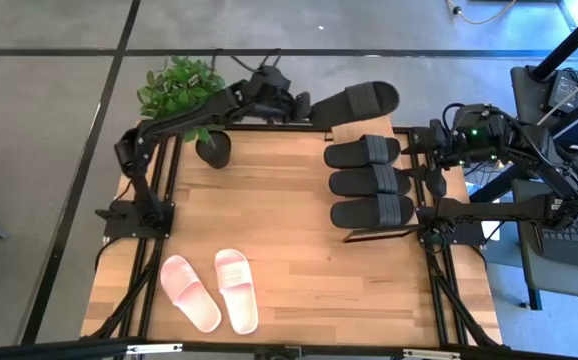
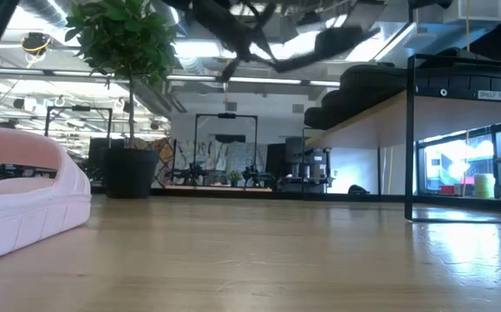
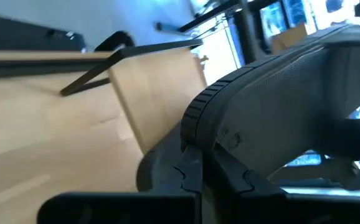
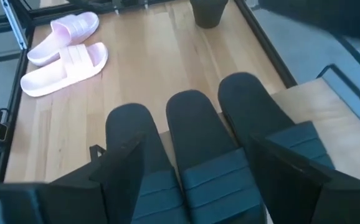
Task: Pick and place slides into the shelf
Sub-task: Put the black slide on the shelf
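My left gripper (image 1: pixel 304 105) reaches over the table's far edge, shut on a black slide (image 1: pixel 361 99) that hangs in the air just beyond the shelf's far end. The shelf (image 1: pixel 367 129), a light board on a thin black frame, stands at the table's right and bears three black slides (image 1: pixel 369 182) side by side on their soles. Two pale pink slides (image 1: pixel 214 290) lie on the tabletop near the front edge. My right gripper (image 4: pixel 198 149) hovers open above the shelf's right side, its fingers over the three slides, touching nothing. My left gripper pinches the black slide's heel end (image 3: pixel 195 134) between its two fingers (image 3: pixel 186 177). The fingers come from the table's left, slanting slightly down, and lie along the slide. The slide is lifted clear of table and shelf, sticking out beyond the fingers toward the right, roughly level.
A potted plant (image 1: pixel 184 88) stands at the far left of the table, its dark pot (image 1: pixel 213 149) close beside my left arm. Bare tabletop (image 1: pixel 269 210) lies between the pot, the shelf and the pink slides. A black frame runs along the table's edges.
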{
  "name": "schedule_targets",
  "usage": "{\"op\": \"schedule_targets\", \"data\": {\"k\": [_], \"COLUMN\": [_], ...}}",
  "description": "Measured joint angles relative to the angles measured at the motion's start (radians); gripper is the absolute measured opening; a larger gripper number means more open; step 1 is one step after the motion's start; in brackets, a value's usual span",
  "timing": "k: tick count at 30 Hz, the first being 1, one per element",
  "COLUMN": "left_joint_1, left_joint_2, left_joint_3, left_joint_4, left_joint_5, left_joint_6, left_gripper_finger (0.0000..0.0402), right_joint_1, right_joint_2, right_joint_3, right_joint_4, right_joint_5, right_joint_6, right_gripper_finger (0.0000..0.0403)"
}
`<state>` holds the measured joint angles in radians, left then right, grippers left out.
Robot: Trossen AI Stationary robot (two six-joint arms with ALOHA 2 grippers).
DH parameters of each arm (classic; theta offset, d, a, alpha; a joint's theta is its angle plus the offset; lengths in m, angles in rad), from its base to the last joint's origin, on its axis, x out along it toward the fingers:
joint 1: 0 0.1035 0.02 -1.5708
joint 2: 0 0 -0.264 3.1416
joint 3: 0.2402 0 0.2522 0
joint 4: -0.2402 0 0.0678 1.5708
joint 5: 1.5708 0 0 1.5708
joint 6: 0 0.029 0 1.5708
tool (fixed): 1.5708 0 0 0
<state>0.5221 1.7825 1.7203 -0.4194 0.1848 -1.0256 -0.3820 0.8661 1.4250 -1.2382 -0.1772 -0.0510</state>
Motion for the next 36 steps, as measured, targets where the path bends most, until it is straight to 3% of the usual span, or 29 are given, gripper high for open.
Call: {"op": "schedule_targets", "data": {"k": [12, 36], "left_joint_1": [0.008, -0.001], "left_joint_2": [0.111, 0.170], "left_joint_3": [0.004, 0.005], "left_joint_4": [0.042, 0.073], "left_joint_5": [-0.007, -0.010], "left_joint_6": [-0.091, -0.098], "left_gripper_finger": [0.0002, 0.0002], "right_joint_1": [0.000, 0.000], "right_joint_2": [0.000, 0.000], "right_joint_3": [0.000, 0.000], "right_joint_4": [-0.030, -0.030], "right_joint_5": [0.000, 0.001], "right_joint_6": [0.016, 0.021], "right_gripper_finger": [0.0275, 0.0275]}}
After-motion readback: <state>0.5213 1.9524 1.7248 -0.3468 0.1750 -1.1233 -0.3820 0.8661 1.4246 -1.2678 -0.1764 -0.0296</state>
